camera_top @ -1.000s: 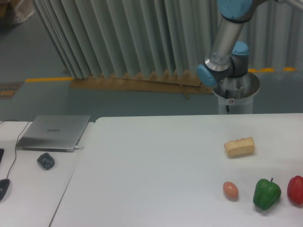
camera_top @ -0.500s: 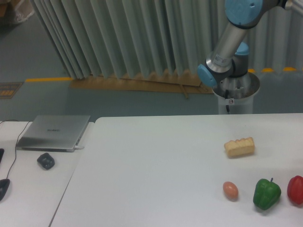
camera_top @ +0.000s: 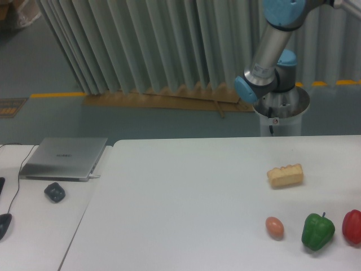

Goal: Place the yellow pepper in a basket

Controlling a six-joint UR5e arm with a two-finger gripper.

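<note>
Neither the gripper nor the yellow pepper appears anywhere in the camera view, so how the pepper lies relative to the fingers cannot be told, nor whether they are apart or together; no basket shows either. Nearest the camera, along the front right of the white table (camera_top: 186, 192), sit a brown egg (camera_top: 274, 227), a green pepper (camera_top: 318, 231) just to its right, and a red pepper (camera_top: 352, 226) cut by the frame edge. Farther back lies a tan ridged bread loaf (camera_top: 285, 175). On the left side table rest a dark small object (camera_top: 54, 192) and a closed silver laptop (camera_top: 64, 158). Beyond the table stands the robot arm (camera_top: 271, 56) on its pedestal, before grey pleated curtains (camera_top: 141, 45).
</note>
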